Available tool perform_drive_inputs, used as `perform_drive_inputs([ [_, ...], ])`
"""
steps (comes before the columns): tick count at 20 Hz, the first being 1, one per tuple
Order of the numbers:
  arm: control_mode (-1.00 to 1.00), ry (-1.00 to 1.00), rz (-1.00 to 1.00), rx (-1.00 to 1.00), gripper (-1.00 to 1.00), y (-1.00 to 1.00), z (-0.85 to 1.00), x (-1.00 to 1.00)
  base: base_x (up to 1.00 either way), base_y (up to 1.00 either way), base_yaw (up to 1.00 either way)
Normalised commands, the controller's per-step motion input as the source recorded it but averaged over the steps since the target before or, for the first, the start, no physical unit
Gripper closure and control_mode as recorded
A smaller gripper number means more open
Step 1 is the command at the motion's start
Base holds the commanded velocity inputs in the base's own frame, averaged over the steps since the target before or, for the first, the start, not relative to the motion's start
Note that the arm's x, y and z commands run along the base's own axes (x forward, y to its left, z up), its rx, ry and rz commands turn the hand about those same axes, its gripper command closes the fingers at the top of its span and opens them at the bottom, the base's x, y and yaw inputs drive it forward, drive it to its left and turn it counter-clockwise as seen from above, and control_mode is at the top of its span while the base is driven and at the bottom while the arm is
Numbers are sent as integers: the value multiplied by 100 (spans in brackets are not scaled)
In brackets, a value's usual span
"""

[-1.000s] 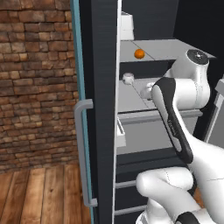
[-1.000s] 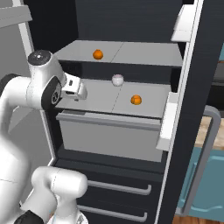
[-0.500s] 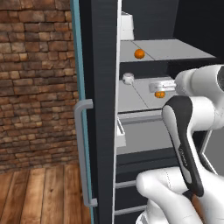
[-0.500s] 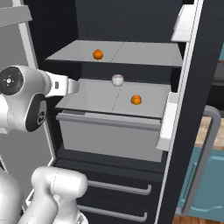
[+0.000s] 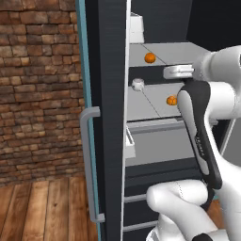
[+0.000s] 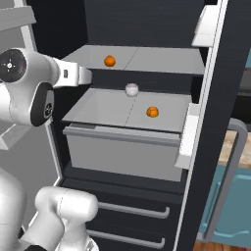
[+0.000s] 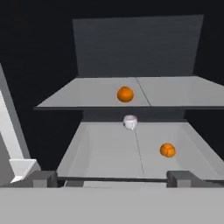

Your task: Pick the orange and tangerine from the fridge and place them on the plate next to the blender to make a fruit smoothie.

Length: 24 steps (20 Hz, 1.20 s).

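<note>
Swung up from the lower shelf's front edge, the arm now levels its tool (image 7: 112,178) at the open fridge (image 6: 147,29), fingers spread wide and empty, short of the shelves. Brick wall (image 5: 37,84) and wood floor (image 5: 42,207) lie left; teal cabinets (image 6: 230,201) right. One orange fruit (image 7: 125,94) sits on the upper shelf (image 7: 175,94); another (image 7: 167,150) on the lower shelf (image 7: 100,153), near a white ball (image 7: 130,122). A grey drawer (image 6: 122,152) sits below.
</note>
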Motion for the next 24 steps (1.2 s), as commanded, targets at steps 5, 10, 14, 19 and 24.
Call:
perform_drive_inputs([
  [5, -100, 5, -1, 0, -100, -5, -2, 3, 0, 0, 0],
  [10, -100, 2, -5, 0, -100, -17, -4, 45, 0, 0, 0],
  [14, -100, 9, -5, 0, -100, -5, 0, 68, 0, 0, 0],
  [19, -100, 6, -8, 0, -100, 0, -5, 69, 0, 0, 0],
  [24, -100, 6, -10, 0, -100, 0, -21, 85, 0, 0, 0],
])
